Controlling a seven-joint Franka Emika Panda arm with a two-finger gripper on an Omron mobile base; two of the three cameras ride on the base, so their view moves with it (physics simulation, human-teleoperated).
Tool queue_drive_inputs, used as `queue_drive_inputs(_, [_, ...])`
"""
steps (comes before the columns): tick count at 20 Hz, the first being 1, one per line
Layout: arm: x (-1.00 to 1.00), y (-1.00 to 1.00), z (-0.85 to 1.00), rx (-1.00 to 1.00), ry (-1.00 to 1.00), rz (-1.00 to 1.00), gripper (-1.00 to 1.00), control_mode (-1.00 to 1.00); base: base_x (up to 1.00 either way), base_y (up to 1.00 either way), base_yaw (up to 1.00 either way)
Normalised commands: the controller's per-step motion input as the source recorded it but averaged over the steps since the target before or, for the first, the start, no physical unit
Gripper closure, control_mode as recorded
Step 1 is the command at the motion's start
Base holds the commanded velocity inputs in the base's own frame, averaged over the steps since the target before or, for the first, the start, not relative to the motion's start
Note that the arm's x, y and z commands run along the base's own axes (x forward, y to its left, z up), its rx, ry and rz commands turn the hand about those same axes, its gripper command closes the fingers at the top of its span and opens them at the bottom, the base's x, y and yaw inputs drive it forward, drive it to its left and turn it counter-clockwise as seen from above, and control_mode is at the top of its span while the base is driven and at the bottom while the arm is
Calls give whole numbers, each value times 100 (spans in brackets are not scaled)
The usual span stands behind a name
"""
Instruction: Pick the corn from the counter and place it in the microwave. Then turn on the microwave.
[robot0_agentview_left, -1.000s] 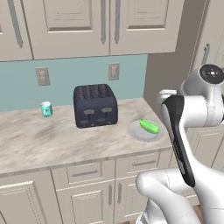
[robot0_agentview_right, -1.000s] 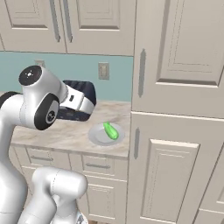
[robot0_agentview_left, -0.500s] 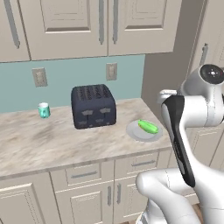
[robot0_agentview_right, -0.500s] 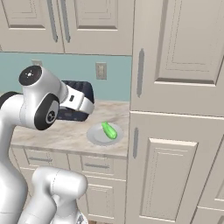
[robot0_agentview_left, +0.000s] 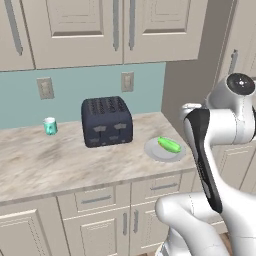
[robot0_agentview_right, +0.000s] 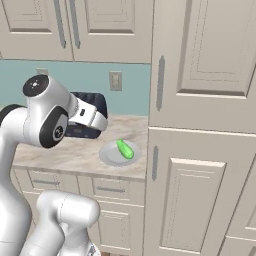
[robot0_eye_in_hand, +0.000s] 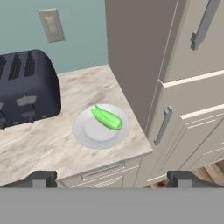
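Observation:
The corn (robot0_agentview_left: 169, 145), a small bright green cob, lies on a white plate (robot0_agentview_left: 154, 152) at the right end of the beige marbled counter (robot0_agentview_left: 60, 160). In the right base view the corn (robot0_agentview_right: 125, 149) rests on the plate (robot0_agentview_right: 110, 156), just left of the tall cabinet. My gripper (robot0_eye_in_hand: 112, 179) hovers above and in front of the counter edge, open, with nothing between its fingers. Ahead of it in the hand view the corn (robot0_eye_in_hand: 107, 118) lies slanted on the plate (robot0_eye_in_hand: 87, 133). The microwave is out of view.
A dark toaster (robot0_agentview_left: 106, 121) stands left of the plate, against the teal backsplash. A small teal cup (robot0_agentview_left: 50, 126) sits further left. A tall cream cabinet (robot0_agentview_right: 200, 125) walls off the counter's right end. Upper cabinets (robot0_agentview_left: 115, 30) hang overhead, and drawers (robot0_eye_in_hand: 103, 170) sit below the edge.

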Motion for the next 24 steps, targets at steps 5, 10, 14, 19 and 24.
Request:
queue_drive_inputs(5, [0, 0, -1, 0, 1, 0, -100, -100, 0, 0, 0])
queue_drive_inputs(10, [0, 3, 0, 0, 3, 4, -100, -100, 0, 0, 0])
queue_drive_inputs(14, [2, 7, -4, 0, 5, 11, -100, -100, 0, 0, 0])
queue_drive_inputs(19, [5, 11, -7, -1, 7, 13, -100, -100, 0, 0, 0])
queue_drive_inputs(24, [6, 5, -9, -4, 5, 9, -100, -100, 0, 0, 0])
